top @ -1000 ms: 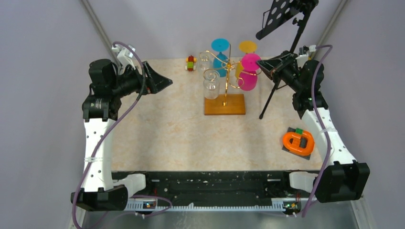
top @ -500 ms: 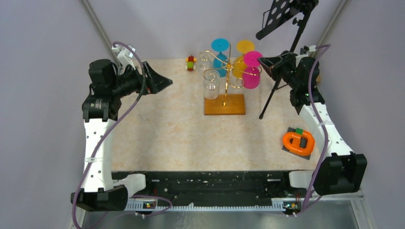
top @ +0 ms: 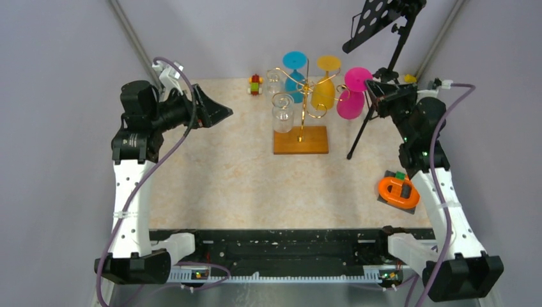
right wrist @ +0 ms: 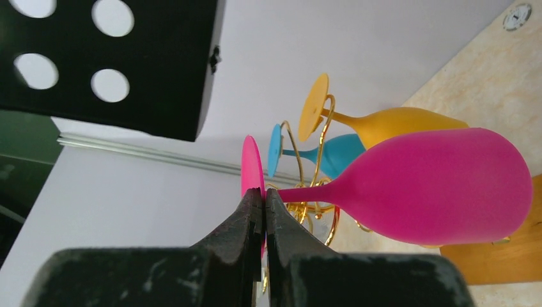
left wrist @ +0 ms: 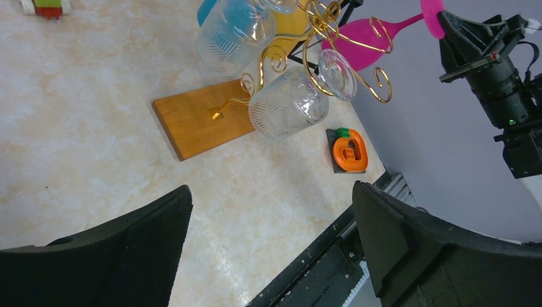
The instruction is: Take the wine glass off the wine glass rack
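Note:
The pink wine glass (top: 349, 104) hangs upside down just right of the wine glass rack (top: 301, 96), a gold wire stand on a wooden base (top: 300, 141). My right gripper (top: 371, 86) is shut on the edge of its round foot (right wrist: 252, 167), with the stem and bowl (right wrist: 434, 185) stretching away from the fingers. In the left wrist view the pink glass (left wrist: 364, 48) lies behind the rack's scroll arms (left wrist: 348, 38). My left gripper (top: 222, 113) hovers open over the table's left side, holding nothing (left wrist: 271, 192).
A yellow glass (top: 324, 89), a blue glass (top: 295, 73) and two clear glasses (top: 282, 112) hang on the rack. A black tripod stand (top: 377, 38) rises right beside my right gripper. A toy car (top: 255, 84) sits at the back; an orange object (top: 399, 190) lies right.
My right gripper has moved to the right with the pink glass, carrying it away from the rack's arms. The left arm has not moved.

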### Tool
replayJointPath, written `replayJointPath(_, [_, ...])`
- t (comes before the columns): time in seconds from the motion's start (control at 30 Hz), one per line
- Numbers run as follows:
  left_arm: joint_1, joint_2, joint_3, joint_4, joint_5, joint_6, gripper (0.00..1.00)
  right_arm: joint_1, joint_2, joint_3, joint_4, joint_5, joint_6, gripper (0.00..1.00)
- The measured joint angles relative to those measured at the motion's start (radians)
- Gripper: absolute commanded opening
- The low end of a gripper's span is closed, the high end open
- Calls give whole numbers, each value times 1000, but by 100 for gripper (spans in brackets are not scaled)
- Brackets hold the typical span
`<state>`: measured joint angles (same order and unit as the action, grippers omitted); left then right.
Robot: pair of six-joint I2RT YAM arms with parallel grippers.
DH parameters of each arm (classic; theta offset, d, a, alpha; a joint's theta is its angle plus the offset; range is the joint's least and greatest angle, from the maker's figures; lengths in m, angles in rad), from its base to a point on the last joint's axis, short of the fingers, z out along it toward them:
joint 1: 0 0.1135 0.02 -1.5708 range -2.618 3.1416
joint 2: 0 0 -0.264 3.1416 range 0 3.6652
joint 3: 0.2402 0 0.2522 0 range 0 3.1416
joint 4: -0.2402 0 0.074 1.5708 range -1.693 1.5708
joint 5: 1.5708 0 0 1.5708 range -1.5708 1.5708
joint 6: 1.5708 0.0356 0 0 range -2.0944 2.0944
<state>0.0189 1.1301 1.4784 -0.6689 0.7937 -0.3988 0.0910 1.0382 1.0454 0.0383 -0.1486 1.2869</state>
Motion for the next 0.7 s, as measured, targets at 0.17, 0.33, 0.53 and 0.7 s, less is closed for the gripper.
replayJointPath(0.17, [-7, 0, -32, 24, 22, -13, 98, 0, -129, -44, -34, 44, 9, 0])
replayJointPath(0.33, [-22, 0, -64, 60, 47, -41, 98, 0, -231, -65, -106, 29, 3, 0])
replayJointPath(0.53, [-142, 0, -167, 208, 84, -145, 97, 0, -359, -165, -115, -92, 32, 0])
replayJointPath(0.7, [-301, 14, -221, 289, 60, -231, 96, 0, -435, -295, -15, -245, 156, 0])
